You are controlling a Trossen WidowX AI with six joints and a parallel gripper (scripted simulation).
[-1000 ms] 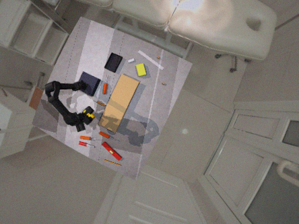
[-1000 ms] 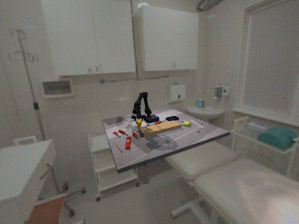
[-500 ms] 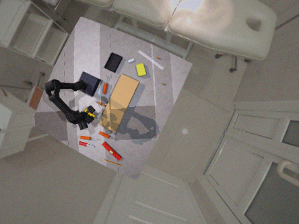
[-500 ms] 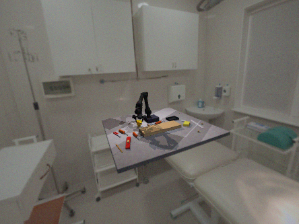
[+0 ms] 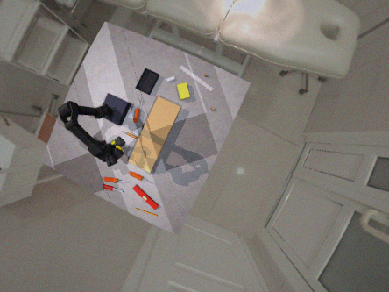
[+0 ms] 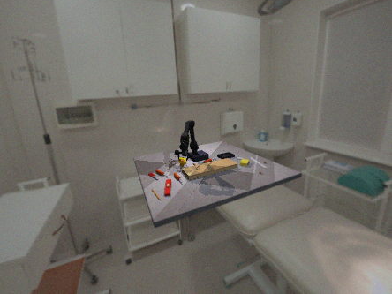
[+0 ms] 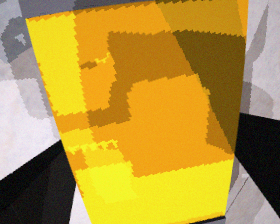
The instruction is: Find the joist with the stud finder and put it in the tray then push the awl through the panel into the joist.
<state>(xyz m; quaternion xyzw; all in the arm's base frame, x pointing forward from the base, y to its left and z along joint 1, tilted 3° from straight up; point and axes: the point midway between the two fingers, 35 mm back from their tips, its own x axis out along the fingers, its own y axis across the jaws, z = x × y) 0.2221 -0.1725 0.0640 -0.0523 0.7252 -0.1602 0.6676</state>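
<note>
Top: the gripper (image 5: 117, 146) (image 6: 182, 157) (image 7: 150, 132) is beside the near end of the wooden panel (image 5: 163, 116) (image 6: 212, 168). Exterior: a yellow stud finder (image 5: 116, 146) (image 6: 183, 161) (image 7: 165, 125) hangs at the gripper. Wrist: 2 fingers, fairly wide apart, grip it.

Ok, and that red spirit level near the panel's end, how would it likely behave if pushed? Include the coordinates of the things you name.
The red spirit level (image 5: 151, 202) (image 6: 168, 192) would probably slide rather than roll, since it lies flat and has a straight, boxy body. It looks stiff, judging by its straight edges. Pushed near one end, it may swivel, being long and narrow.
</note>
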